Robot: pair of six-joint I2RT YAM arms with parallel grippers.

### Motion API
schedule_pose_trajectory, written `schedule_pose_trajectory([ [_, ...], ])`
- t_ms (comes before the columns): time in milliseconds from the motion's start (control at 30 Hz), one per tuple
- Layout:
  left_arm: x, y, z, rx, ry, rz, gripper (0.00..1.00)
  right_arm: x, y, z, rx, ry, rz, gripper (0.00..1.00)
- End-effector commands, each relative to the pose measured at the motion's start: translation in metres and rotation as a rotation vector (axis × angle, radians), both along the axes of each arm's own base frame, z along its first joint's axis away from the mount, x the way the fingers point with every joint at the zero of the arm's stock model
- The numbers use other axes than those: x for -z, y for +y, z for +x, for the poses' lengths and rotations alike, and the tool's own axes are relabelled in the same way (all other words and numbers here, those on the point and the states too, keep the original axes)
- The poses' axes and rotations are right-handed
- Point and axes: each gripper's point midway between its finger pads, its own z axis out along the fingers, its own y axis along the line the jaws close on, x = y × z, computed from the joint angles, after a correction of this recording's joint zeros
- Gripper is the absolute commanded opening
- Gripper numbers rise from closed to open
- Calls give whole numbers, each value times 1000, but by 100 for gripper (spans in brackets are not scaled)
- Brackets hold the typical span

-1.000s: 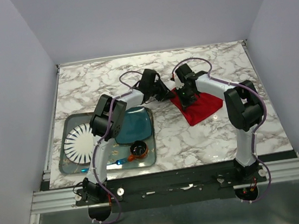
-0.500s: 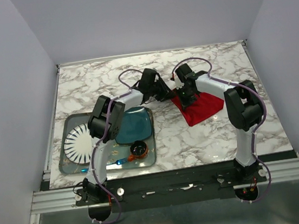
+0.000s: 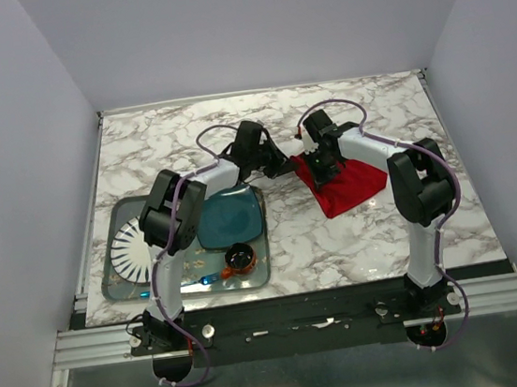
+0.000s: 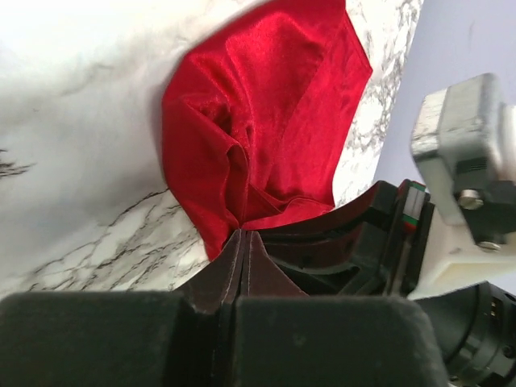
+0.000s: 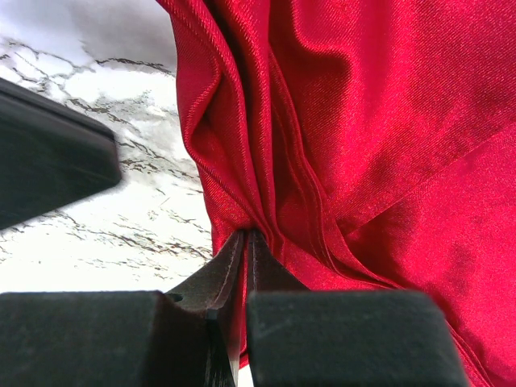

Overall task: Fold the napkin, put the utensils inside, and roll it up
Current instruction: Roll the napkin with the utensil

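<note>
The red napkin (image 3: 352,185) lies crumpled on the marble table, right of centre. My left gripper (image 3: 285,165) is at its left corner; in the left wrist view (image 4: 244,234) the jaws are shut, with the napkin's (image 4: 266,105) folds gathered into their tips. My right gripper (image 3: 320,173) is on the napkin's left part; in the right wrist view (image 5: 246,234) it is shut, with red cloth (image 5: 363,121) pinched between the jaws. The two grippers are close together. The silver fork is not in view.
A glass tray (image 3: 109,280) at the near left holds a white striped plate (image 3: 138,246), a teal plate (image 3: 233,217), a dark cup (image 3: 239,254) and a blue plastic utensil (image 3: 208,279). The right arm's wrist (image 4: 455,185) shows just beyond my left jaws.
The left arm's elbow and wrist have swung a little to the left. The right arm and the napkin look about the same.
</note>
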Motion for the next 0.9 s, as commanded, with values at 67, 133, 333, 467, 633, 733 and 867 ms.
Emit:
schedule_pose_trajectory([
  [67,11,-26,-16,57,58,-59,0,46,-22,-21,1,116,-101,12],
  [133,12,-30,-18,63,62,-59,0,46,-22,-21,2,117,-100,12],
  [333,28,-40,-16,64,74,-47,0,47,-22,-21,2,118,-102,12],
  [467,40,-47,-7,66,68,-47,0,46,-22,-21,4,117,-101,12],
  [633,61,-47,0,58,92,-2,0,45,-22,-21,3,112,-101,12],
  [733,90,-31,-8,18,161,86,0,43,-22,-20,5,104,-99,13],
  [867,110,-11,-30,-17,244,154,0,36,-22,-20,2,90,-93,16],
])
